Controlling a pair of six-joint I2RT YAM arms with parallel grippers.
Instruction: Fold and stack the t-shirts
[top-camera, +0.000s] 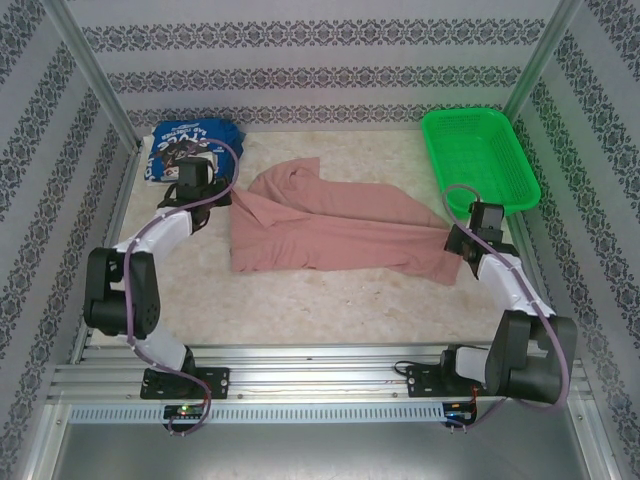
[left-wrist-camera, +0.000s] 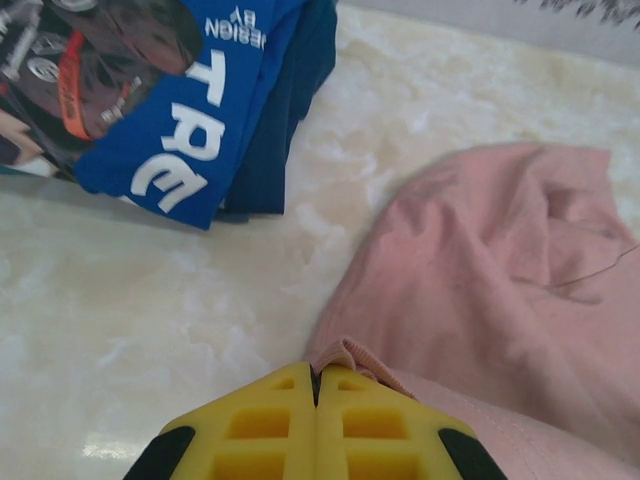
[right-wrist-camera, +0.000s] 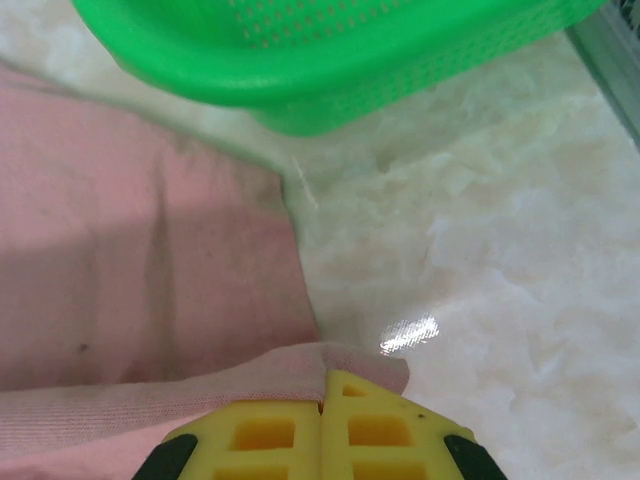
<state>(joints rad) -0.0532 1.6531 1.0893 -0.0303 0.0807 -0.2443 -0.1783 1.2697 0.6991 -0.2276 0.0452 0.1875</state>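
Stretching leftward from beside the green basket (top-camera: 432, 150), your pink t-shirt (top-camera: 330, 235) lies rumpled on the tabletop (top-camera: 330, 300), both arms bent low, left gripper (left-wrist-camera: 316, 378) and right gripper (right-wrist-camera: 323, 380) each pinching one end, blue t-shirt (top-camera: 195, 140) folded farthest from the basket

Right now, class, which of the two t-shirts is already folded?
The blue t-shirt, a folded bundle in the far left corner. The pink t-shirt lies spread and rumpled, pinched by the left gripper and right gripper.
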